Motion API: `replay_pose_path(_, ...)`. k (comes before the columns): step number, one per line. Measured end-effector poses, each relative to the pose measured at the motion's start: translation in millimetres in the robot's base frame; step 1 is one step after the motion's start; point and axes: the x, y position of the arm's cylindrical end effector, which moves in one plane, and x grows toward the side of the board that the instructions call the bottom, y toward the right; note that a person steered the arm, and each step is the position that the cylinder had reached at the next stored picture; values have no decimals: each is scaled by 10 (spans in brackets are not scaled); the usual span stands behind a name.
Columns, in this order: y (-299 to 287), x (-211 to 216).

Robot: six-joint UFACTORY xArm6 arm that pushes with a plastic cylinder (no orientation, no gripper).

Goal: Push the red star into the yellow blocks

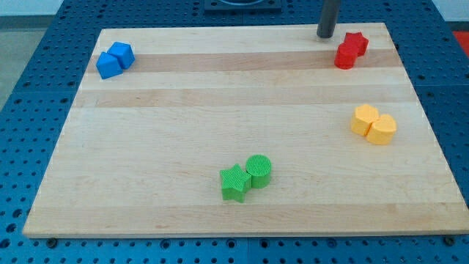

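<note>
The red star point(357, 42) lies near the view's top right, touching a red cylinder-like block point(345, 56) just below-left of it. Two yellow blocks sit at the view's right, touching each other: a yellow hexagon-like block point(364, 119) and a yellow rounded block point(382, 129). My tip point(325, 36) rests on the board at the view's top, a short way left of the red star and apart from it. The yellow blocks are well below the red pair.
Two blue blocks point(115, 60) touch each other at the view's top left. A green star point(234, 182) and a green cylinder point(259, 170) touch at the view's bottom centre. The wooden board point(220, 95) lies on a blue perforated table.
</note>
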Motion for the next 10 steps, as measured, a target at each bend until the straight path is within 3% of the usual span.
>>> replay_pose_path(1, 133, -222)
replay_pose_path(5, 693, -43)
replay_pose_path(6, 735, 169)
replay_pose_path(9, 905, 1853)
replay_pose_path(10, 905, 1831)
